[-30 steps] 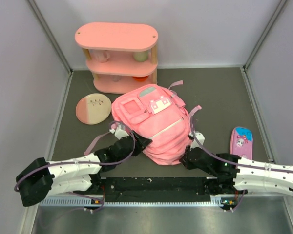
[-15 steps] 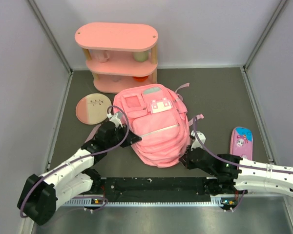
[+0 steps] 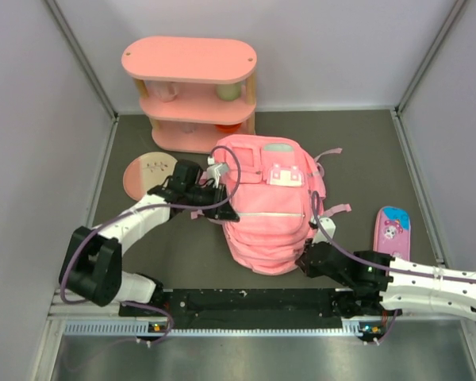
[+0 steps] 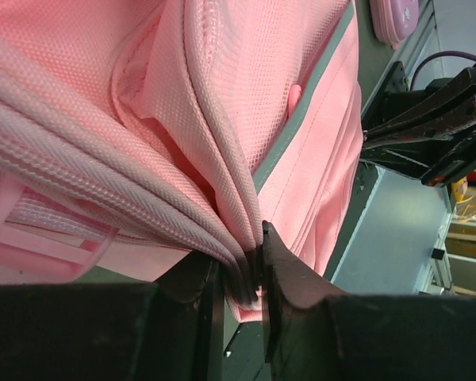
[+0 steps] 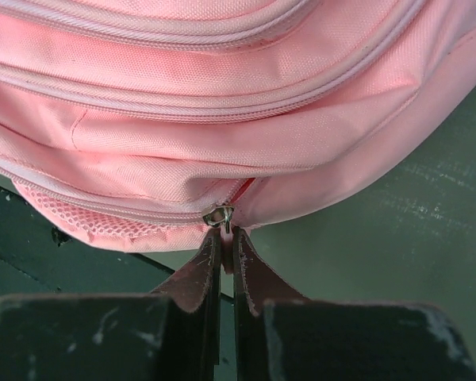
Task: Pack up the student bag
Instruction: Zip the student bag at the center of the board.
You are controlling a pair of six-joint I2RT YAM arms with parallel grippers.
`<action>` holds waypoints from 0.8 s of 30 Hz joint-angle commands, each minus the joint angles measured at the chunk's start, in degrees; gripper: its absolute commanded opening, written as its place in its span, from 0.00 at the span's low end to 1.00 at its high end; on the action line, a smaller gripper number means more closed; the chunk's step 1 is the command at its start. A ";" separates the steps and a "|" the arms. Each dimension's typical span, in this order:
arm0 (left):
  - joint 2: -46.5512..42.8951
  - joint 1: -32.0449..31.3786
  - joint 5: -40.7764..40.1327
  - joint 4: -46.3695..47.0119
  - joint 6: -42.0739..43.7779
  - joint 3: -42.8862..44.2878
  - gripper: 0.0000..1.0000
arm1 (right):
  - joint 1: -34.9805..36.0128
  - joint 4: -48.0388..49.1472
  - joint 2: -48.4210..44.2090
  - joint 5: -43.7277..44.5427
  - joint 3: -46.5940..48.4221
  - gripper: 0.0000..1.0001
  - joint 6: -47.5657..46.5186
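The student bag [image 3: 268, 210] is a pink backpack lying front-up in the middle of the table, its white buckle flap [image 3: 283, 172] toward the far side. My left gripper [image 3: 226, 211] is shut on a bunched fold of fabric and webbing at the bag's left side [image 4: 222, 214]; the fold fills the narrow gap between its jaws [image 4: 252, 274]. My right gripper [image 3: 304, 259] is at the bag's near right corner, shut on the pink zip pull [image 5: 228, 252] just below the metal slider [image 5: 219, 216].
A pink three-tier shelf [image 3: 189, 87] with cups stands at the back. A pink round plate [image 3: 149, 176] lies left of the bag. A flat pink pencil case [image 3: 391, 232] lies at the right. Grey walls enclose three sides, and a black rail [image 3: 254, 302] runs along the near edge.
My left arm swung away from the near edge toward the back, and its gripper closed on the bag's left side. The bag shifted to the right and turned. The right gripper kept its hold.
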 commanded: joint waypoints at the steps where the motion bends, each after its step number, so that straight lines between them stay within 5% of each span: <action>1: 2.44 0.03 5.13 -5.96 6.83 6.38 0.00 | -0.38 -4.18 -0.77 3.53 0.96 0.00 -0.50; 4: 0.78 0.30 -2.69 -0.17 -1.16 3.67 0.32 | -0.38 -3.66 -0.78 3.44 1.23 0.00 -0.76; 7: -4.14 0.30 -8.59 7.57 -10.47 -2.04 0.84 | -0.38 -2.52 -0.77 3.00 1.23 0.00 -0.33; 9: -8.34 0.30 -13.50 8.99 -13.84 -6.00 0.99 | -0.38 -1.98 -0.77 2.65 1.23 0.00 -0.24; 18: -32.14 -3.38 -27.66 10.48 -38.45 -25.25 0.99 | -0.38 -1.10 -0.60 3.35 0.70 0.00 1.17; 24: -42.11 -19.89 -49.17 13.45 -56.29 -31.76 0.99 | -0.47 -0.58 -0.16 3.62 0.79 0.00 1.34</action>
